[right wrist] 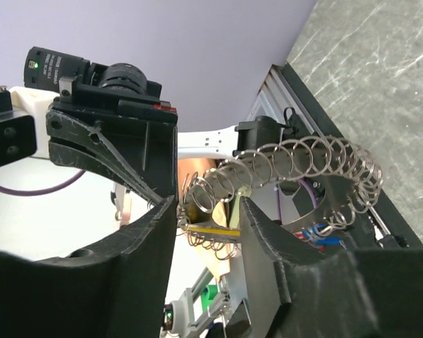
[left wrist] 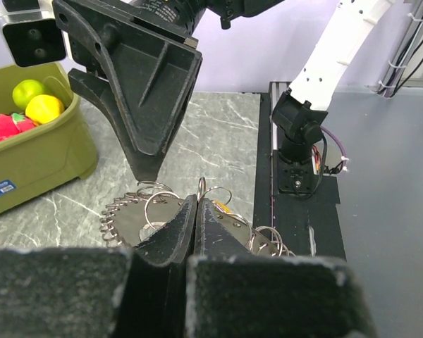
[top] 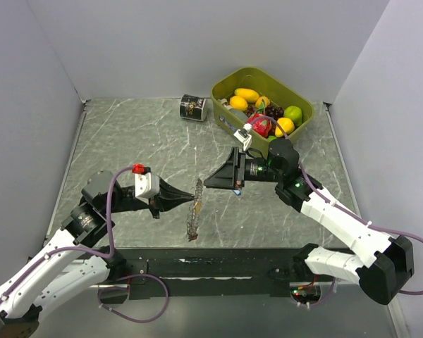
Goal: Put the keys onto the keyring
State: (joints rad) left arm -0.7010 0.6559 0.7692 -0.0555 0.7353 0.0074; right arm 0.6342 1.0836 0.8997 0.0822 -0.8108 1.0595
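Observation:
The keyring [top: 195, 210], a silvery plate edged with many small wire loops, hangs on edge above the table. My left gripper [top: 189, 201] is shut on its rim, fingers pressed together [left wrist: 199, 201] over the plate [left wrist: 127, 220]. My right gripper [top: 208, 182] faces it from the right. Its jaws [right wrist: 206, 211] stand apart on either side of the ring's edge [right wrist: 296, 158], with a yellow-tagged key [right wrist: 213, 230] lying across the gap. A blue-tagged key [right wrist: 326, 236] shows behind the right finger and under that gripper [top: 237, 189].
A green bin [top: 225, 88] of toy fruit stands at the back right. A black can [top: 192, 108] lies on its side to the left of the bin. A black rail [top: 218, 264] runs along the table's near edge between the arm bases.

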